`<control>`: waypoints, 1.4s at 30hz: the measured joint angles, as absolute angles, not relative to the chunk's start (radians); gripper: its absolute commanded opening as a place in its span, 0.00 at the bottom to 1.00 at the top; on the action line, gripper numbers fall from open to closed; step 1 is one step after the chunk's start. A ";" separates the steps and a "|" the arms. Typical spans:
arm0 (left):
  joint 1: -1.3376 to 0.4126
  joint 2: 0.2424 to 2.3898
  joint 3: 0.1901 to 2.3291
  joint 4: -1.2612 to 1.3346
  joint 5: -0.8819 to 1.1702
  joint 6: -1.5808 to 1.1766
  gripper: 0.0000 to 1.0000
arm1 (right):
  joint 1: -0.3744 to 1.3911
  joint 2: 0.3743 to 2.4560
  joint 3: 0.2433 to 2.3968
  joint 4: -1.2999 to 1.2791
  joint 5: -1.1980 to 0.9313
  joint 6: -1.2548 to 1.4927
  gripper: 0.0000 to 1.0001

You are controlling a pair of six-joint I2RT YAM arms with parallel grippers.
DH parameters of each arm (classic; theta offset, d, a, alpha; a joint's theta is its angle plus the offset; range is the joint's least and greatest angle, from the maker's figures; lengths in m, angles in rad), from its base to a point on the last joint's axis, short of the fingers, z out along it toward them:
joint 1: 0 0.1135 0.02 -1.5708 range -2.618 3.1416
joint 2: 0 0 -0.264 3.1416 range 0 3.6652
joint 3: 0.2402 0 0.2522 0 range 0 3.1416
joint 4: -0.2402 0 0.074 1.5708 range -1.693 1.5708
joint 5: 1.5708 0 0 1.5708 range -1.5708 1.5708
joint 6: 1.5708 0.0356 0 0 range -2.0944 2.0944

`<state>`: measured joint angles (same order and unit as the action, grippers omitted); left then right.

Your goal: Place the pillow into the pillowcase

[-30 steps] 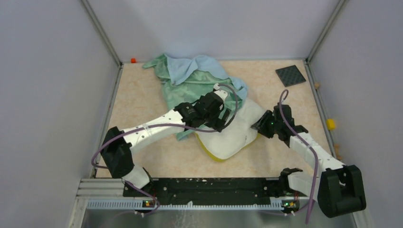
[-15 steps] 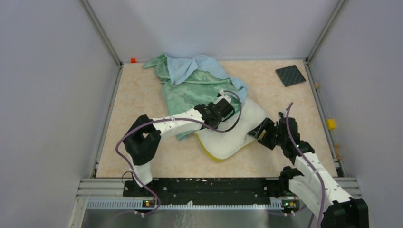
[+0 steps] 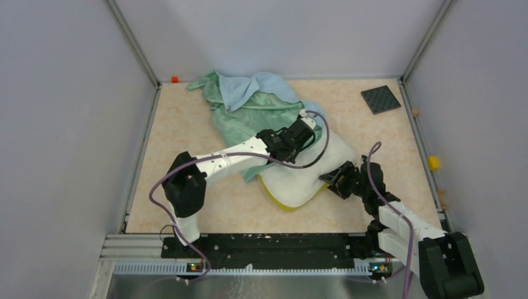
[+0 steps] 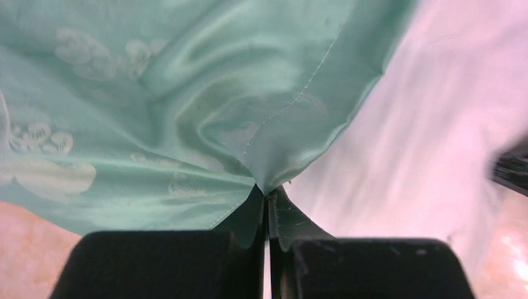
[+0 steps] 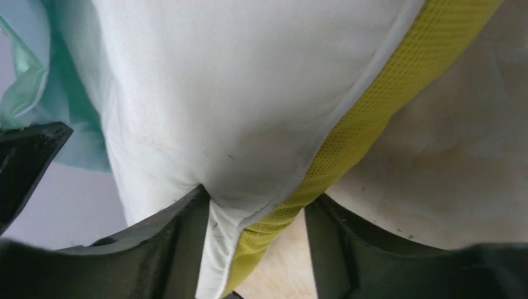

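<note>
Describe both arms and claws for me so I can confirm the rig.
The left arm and right arm have white link shells between bulky black joint housings. A purple cable loops loosely along each. The left claw and right claw each have two matte black, blocky fingers. No markings are legible.

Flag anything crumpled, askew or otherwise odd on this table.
The pillowcase lies bunched in a heap at the far middle, much of its green reverse showing, one edge over the pillow, which sits askew to the table edges. The left gripper pinches that green edge.
</note>
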<state>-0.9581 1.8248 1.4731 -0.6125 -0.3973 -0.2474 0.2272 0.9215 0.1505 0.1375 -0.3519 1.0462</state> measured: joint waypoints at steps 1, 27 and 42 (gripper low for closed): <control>-0.968 1.825 1.510 -0.624 -0.374 -0.238 0.00 | 0.228 0.923 0.151 0.151 -0.344 1.049 0.22; -1.074 1.872 2.439 -0.420 0.219 -0.322 0.00 | 0.227 1.065 1.713 -0.677 -0.014 0.642 0.00; -0.640 1.551 1.812 -0.341 0.227 -0.617 0.00 | 0.465 1.441 1.985 -0.805 0.075 0.527 0.00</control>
<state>-0.6399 1.5509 1.8118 -0.3408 0.2272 -0.6167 0.4652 1.4414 1.9854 -0.8051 0.0746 0.5274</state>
